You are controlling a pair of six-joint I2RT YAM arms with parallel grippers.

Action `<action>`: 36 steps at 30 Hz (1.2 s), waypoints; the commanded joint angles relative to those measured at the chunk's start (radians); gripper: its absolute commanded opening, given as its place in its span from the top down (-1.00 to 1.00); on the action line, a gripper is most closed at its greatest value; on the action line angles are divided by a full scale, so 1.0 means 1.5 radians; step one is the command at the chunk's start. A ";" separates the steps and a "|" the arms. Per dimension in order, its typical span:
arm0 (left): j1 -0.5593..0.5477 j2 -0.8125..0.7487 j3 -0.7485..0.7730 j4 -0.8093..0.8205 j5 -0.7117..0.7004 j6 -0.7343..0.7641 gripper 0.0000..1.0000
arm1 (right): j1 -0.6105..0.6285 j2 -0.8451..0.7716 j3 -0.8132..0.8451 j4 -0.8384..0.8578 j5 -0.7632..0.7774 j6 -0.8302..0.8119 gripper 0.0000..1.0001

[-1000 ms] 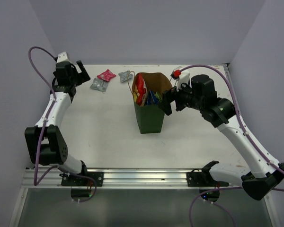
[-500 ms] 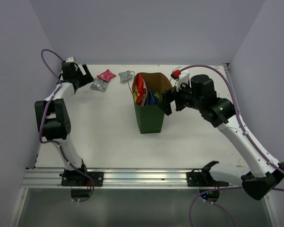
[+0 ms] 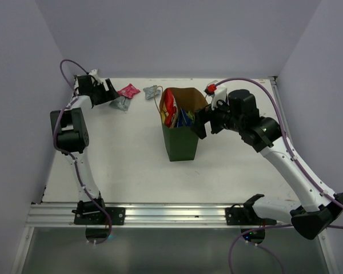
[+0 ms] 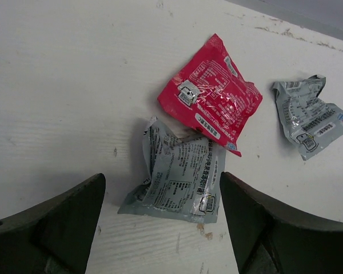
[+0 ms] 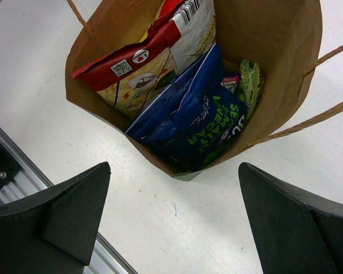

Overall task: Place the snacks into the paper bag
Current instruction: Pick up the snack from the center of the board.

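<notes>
The dark green paper bag [image 3: 181, 144] stands open mid-table, brown inside [image 5: 274, 51]. In it are the white-red-yellow chip bag [image 5: 154, 63], a blue packet [image 5: 194, 120] and a green packet [image 5: 250, 83]. On the table at the far left lie a pink packet [image 4: 210, 96] and two silver-grey foil packets, one near [image 4: 180, 174] and one further right [image 4: 310, 116]. My left gripper [image 4: 163, 228] is open just above the near silver-grey packet. My right gripper [image 5: 174, 222] is open and empty beside the bag's right rim.
The packets lie close to the back wall and left wall [image 3: 23, 85]. The bag's tan loop handles [image 5: 314, 117] stick out to the left and right. An aluminium rail [image 3: 171, 214] runs along the near table edge.
My left arm has swung toward the back and right, bringing its gripper over the silver-grey and pink packets. The right arm has barely moved.
</notes>
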 commanded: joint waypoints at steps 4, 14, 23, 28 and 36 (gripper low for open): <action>0.010 0.065 0.067 0.014 0.091 0.026 -0.50 | 0.000 0.006 0.007 0.016 -0.006 0.006 -0.97; 0.010 0.101 0.051 0.004 0.111 0.026 0.34 | -0.001 0.012 0.016 0.011 -0.016 0.002 -0.97; 0.011 0.019 -0.043 0.028 0.093 0.052 0.84 | -0.001 -0.002 0.003 0.019 -0.025 0.006 -0.97; 0.010 -0.045 -0.096 0.012 0.075 0.077 1.00 | 0.000 -0.012 -0.006 0.023 -0.031 0.005 -0.97; 0.009 -0.206 -0.173 -0.021 0.035 0.122 1.00 | -0.001 -0.032 -0.016 0.022 -0.030 -0.004 -0.97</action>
